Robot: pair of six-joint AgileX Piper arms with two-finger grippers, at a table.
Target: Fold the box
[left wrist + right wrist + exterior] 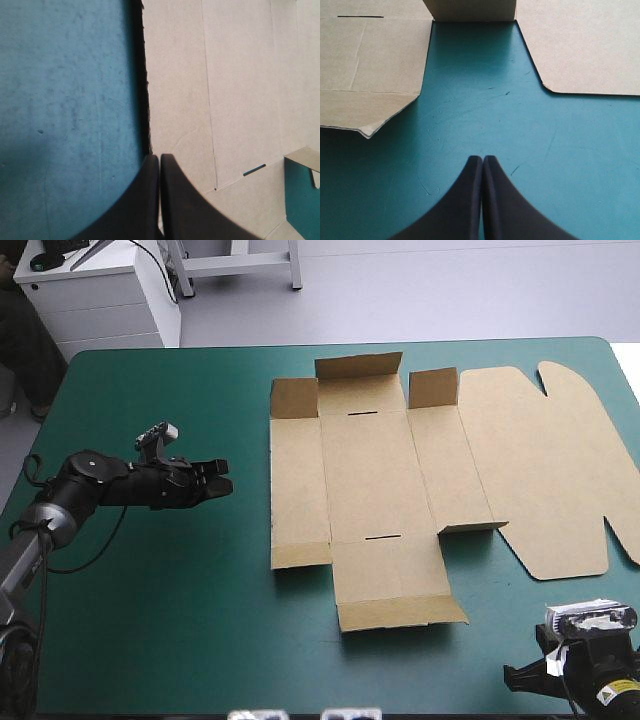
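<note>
The brown box (pixel 375 475) lies as a cut sheet, mostly flat, on the teal-green cover (pixel 150 620), from the middle to the right. Its far flaps (pixel 360 367) stand partly raised, and the near flap (pixel 400 612) is slightly lifted. My left gripper (pixel 222 478) hovers left of the sheet, pointing at its left edge, fingers shut on nothing. In the left wrist view the box (pixel 240 90) lies just ahead of the shut left gripper (pixel 159 161). My right gripper (pixel 482 161) is shut over bare cover near the front right corner, short of the box's panels (pixel 370 55).
The box's wide lid panel (pixel 545 470) reaches close to the table's right edge. Teal-green cover shows left of the sheet and along the front edge (pixel 200 680). A notch of cover (pixel 480 75) separates the two panels ahead of the right gripper.
</note>
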